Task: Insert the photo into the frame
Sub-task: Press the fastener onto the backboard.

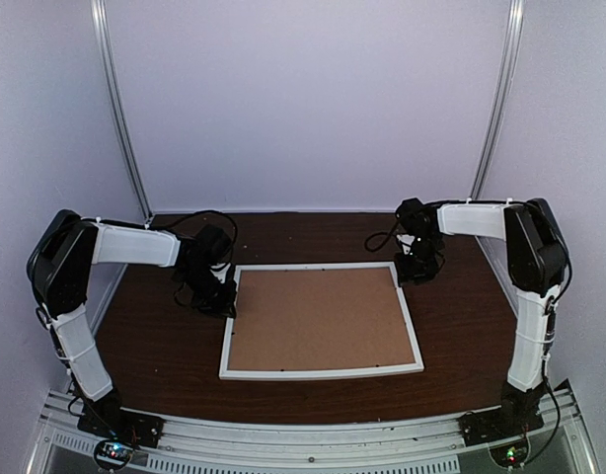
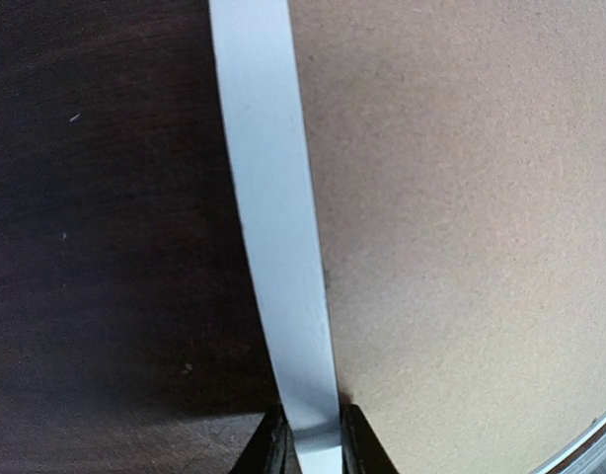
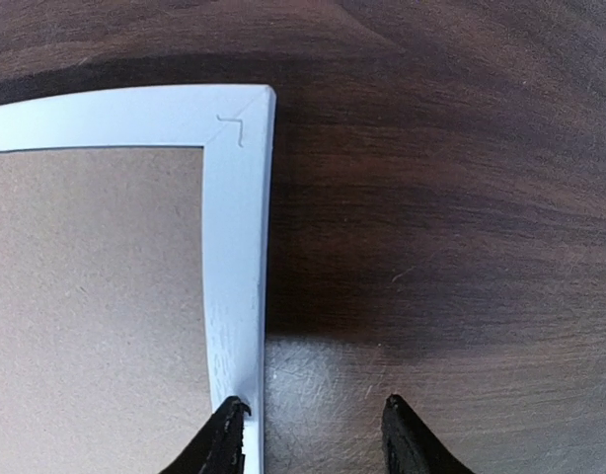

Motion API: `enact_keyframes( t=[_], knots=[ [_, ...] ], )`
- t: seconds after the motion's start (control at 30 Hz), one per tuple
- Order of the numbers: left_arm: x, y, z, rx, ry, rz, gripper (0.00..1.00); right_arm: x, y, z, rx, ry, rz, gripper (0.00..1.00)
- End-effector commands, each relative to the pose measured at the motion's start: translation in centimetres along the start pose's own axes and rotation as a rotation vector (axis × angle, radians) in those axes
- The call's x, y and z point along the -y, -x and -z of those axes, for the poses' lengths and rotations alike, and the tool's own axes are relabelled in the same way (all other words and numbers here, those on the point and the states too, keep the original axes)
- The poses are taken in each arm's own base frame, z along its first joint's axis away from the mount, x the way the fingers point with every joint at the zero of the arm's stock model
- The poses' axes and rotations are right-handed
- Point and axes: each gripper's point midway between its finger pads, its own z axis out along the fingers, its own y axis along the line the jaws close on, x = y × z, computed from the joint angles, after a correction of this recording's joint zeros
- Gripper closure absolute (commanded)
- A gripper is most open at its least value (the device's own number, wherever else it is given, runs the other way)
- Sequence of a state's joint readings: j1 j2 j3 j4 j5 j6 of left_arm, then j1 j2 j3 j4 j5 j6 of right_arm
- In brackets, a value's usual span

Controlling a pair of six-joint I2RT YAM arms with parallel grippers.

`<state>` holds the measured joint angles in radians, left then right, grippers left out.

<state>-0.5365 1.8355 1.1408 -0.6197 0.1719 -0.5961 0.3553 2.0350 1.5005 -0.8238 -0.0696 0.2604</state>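
The frame lies flat on the bench, about midway between the two arms, with its long rails running side to side. Its opening is filled edge to edge by a plain brown backing board, and no printed surface shows inside it. The left tool is at the frame's left rail, toward the far end. In the left wrist view the tool is pinching that white rail, one dark finger on the outer side over the bench and the other on the inner side over the board. The right tool is at the frame's far right corner. In the right wrist view it stands spread and holds nothing. One finger is over the outer edge of the right rail, just short of the corner, and the other is well outside the frame over bare dark wood. Whether that first finger actually touches the rail cannot be told. The brown board sits snug against the inner edge of the rails at this corner.
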Motion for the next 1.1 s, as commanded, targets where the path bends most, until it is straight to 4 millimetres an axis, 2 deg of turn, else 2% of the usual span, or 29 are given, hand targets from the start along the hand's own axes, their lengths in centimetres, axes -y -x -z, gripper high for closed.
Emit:
enact_keyframes(
  t=[0.0, 1.07],
  knots=[
    [-0.2, 0.4, -0.6, 0.026, 0.008, -0.016, 0.79, 0.2, 0.1, -0.6, -0.009, -0.011, 0.000, 0.53],
    [-0.2, 0.4, -0.6, 0.025, 0.007, -0.017, 0.79, -5.0, -2.1, -1.5, -0.037, 0.065, 0.039, 0.54]
  ],
)
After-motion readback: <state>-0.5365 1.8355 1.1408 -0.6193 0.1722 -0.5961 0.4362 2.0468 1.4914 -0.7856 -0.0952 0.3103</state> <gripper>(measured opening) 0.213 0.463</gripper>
